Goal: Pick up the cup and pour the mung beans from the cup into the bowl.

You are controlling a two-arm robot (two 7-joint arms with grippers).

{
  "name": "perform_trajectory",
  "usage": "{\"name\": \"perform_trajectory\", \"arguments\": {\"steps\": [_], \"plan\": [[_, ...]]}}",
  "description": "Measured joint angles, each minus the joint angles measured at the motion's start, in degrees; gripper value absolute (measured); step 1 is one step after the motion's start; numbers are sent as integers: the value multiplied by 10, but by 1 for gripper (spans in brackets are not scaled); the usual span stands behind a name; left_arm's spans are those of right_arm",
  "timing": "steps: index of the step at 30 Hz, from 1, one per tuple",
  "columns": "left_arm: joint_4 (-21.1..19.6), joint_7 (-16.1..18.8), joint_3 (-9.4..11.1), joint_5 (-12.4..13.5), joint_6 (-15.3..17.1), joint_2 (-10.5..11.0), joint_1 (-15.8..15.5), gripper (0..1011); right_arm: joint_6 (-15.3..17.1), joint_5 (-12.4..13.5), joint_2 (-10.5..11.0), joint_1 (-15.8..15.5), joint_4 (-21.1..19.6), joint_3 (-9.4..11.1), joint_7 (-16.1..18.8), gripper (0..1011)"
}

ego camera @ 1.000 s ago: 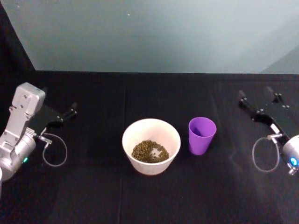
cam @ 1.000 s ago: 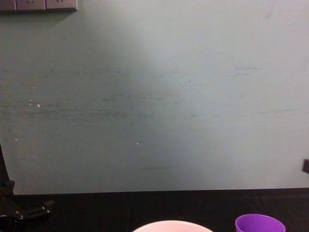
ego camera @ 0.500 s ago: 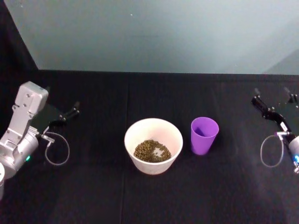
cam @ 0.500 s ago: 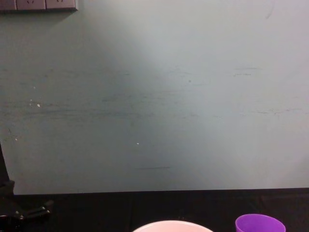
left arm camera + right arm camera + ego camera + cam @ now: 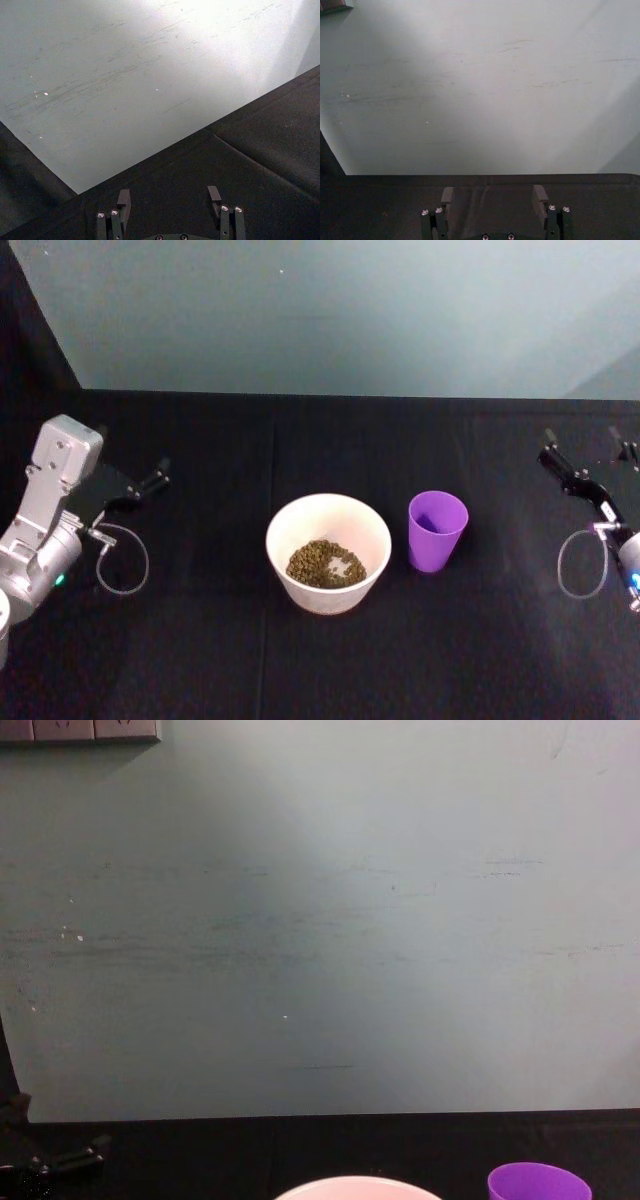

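Note:
The purple cup (image 5: 437,530) stands upright on the black table, just right of the bowl (image 5: 300,585); its visible inner wall is purple. The pale bowl holds a heap of mung beans (image 5: 324,563). My left gripper (image 5: 135,472) rests open far to the left, well away from both. My right gripper (image 5: 582,442) is open at the far right edge, apart from the cup. In the wrist views the left gripper (image 5: 169,197) and the right gripper (image 5: 493,196) each hold nothing. The chest view catches the bowl's rim (image 5: 355,1187) and the cup's rim (image 5: 538,1183).
A black cloth (image 5: 220,660) covers the table, which ends at a pale grey-green wall (image 5: 330,310) behind. Cable loops (image 5: 125,565) hang by each wrist. Wall sockets (image 5: 80,730) sit at the chest view's top left.
My right gripper has drawn outward toward the right edge. The left arm, cup and bowl have stayed put.

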Motion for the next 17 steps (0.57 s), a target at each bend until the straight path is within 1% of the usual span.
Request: {"name": "perform_trajectory", "arguments": {"steps": [17], "plan": [[0, 0, 0, 0, 0, 0, 0, 1000, 1, 2, 0, -1, -2, 1, 0, 1000]]}}
